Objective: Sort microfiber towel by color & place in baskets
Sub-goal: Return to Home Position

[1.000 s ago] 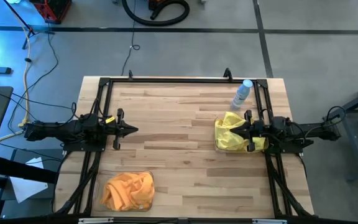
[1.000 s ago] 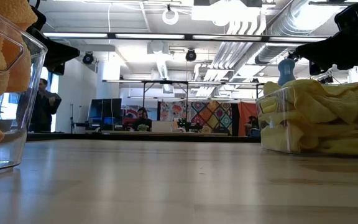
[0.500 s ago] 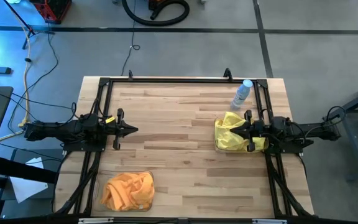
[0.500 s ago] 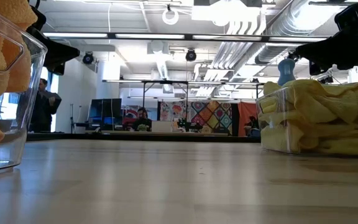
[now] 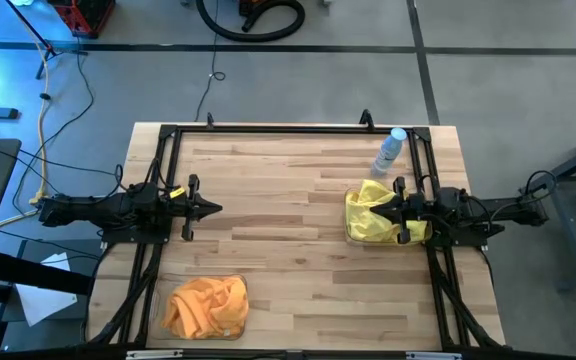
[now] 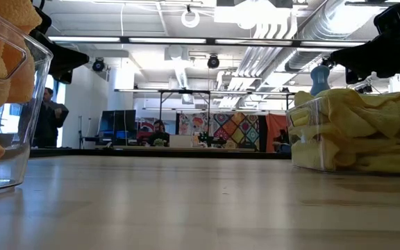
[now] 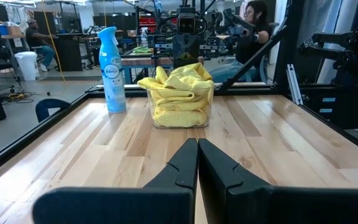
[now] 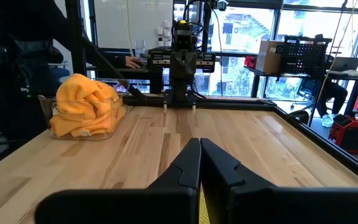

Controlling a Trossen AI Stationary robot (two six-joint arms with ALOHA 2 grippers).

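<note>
Orange microfiber towels [image 5: 206, 305] fill a clear basket [image 8: 107, 121] near the table's front left, heaped above its rim. Yellow towels [image 5: 368, 215] fill a second clear basket [image 7: 179, 118] at the table's right, also piled over the rim. My left gripper [image 5: 218, 208] is shut and level at the table's left side, pointing toward the right edge, with nothing in it. My right gripper [image 5: 375, 208] is shut and level, pointing toward the left edge, and hovers over the yellow towels without touching them. In the low view the two baskets [image 6: 5, 104] [image 6: 353, 139] stand at either side.
A spray bottle with a blue cap [image 5: 390, 150] stands upright just beyond the yellow basket, near the far right corner. A black frame [image 5: 268, 128] runs along the table's far edge and sides. The bare wooden table top [image 5: 288, 240] lies between the two baskets.
</note>
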